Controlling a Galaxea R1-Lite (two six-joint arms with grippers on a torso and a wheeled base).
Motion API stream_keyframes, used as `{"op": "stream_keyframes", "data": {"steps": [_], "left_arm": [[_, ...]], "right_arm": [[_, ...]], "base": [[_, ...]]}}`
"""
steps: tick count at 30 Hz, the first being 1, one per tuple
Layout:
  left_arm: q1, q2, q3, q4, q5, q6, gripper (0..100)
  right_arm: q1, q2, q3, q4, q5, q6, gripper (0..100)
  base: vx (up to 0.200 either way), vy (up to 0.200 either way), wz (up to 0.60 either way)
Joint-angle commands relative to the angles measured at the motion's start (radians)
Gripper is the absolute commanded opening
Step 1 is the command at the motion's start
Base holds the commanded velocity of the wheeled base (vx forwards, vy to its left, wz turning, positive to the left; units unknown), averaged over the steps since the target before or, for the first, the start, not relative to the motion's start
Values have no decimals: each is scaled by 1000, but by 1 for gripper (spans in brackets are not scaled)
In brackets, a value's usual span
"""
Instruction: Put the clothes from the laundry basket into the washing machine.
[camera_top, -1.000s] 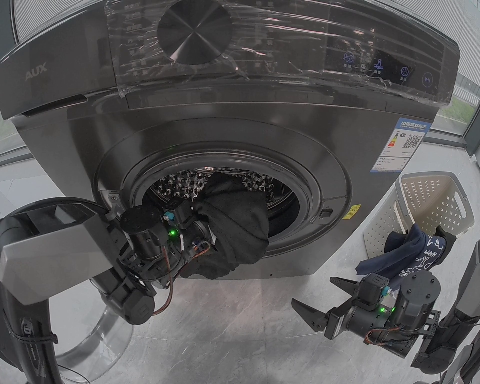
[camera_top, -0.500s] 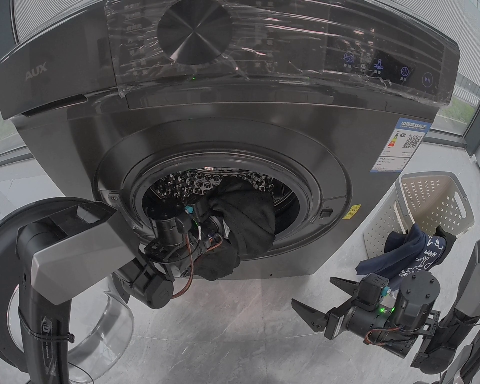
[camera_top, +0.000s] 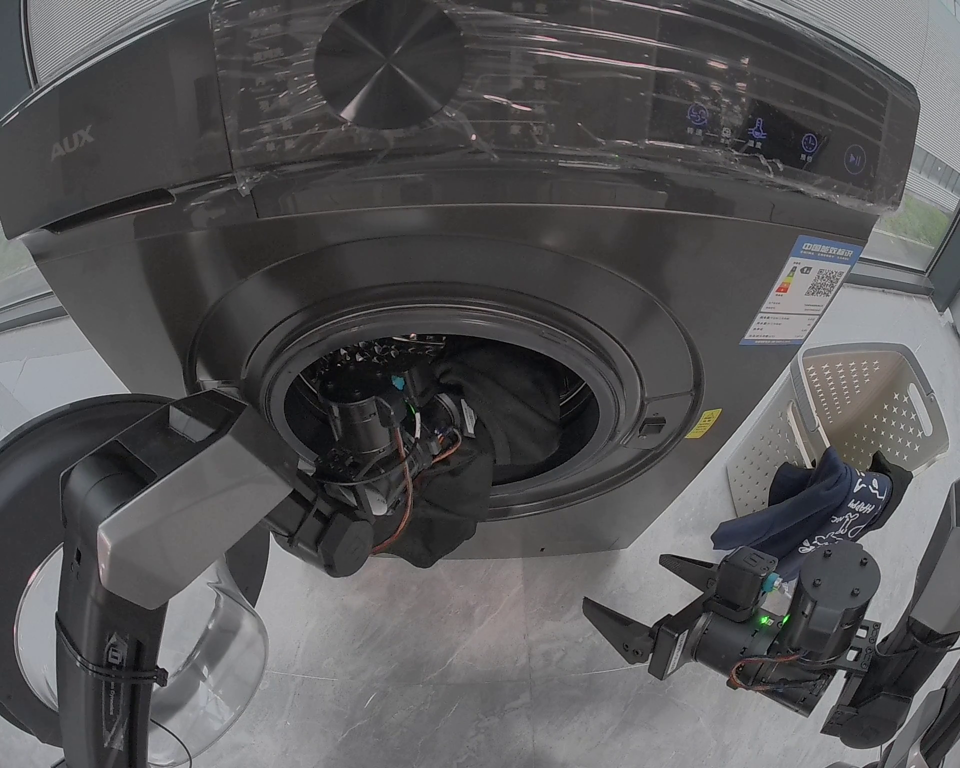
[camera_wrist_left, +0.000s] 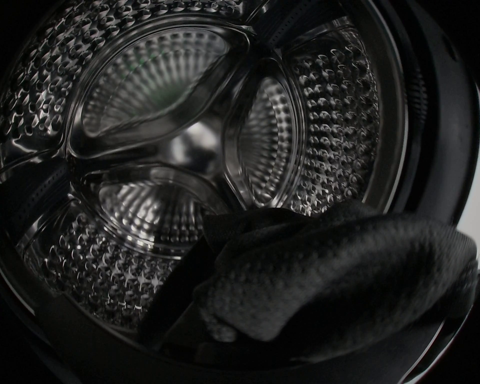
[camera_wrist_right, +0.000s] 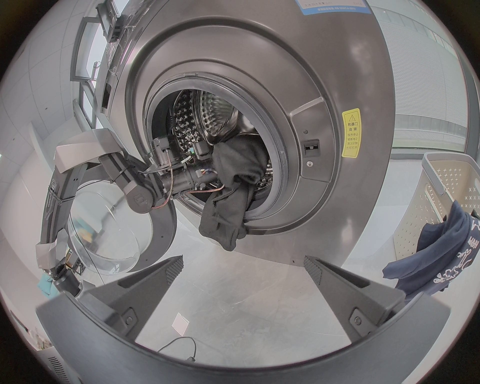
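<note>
Our left arm (camera_top: 180, 480) extends into the washing machine (camera_top: 640, 290), with the left gripper (camera_top: 445, 408) clamped on the black garment (camera_top: 500, 400), which trails over the door rim (camera_top: 545, 497). Our right gripper (camera_top: 628, 585) hangs spread wide near the laundry basket (camera_top: 870, 400).

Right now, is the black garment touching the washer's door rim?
Touching. The right wrist view shows the black garment draped over the lower door rim, its end hanging outside.
</note>
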Motion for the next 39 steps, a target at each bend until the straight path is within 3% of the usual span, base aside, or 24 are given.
{"op": "stream_keyframes", "data": {"steps": [1,8,16,17,24,32,39], "left_arm": [[11,53,-201,68,43,-2,0],[28,69,-318,150,97,-20,0],[34,66,-302,158,124,-20,0],[36,63,-288,164,123,-20,100],[31,2,-155,238,124,-40,100],[33,-33,-54,328,117,-40,100],[31,-23,-11,334,111,-39,100]], "right_arm": [[0,2,1,-1,0,0,100],[0,3,0,-1,0,0,100],[0,7,0,-1,0,0,100],[0,14,-2,-1,0,0,100],[0,19,-5,-1,0,0,100],[2,20,-5,-1,0,1,100],[3,31,-6,-1,0,1,100]], "base": [[0,0,0],[0,0,0],[0,0,0],[0,0,0],[0,0,0],[0,0,0],[0,0,0]]}}
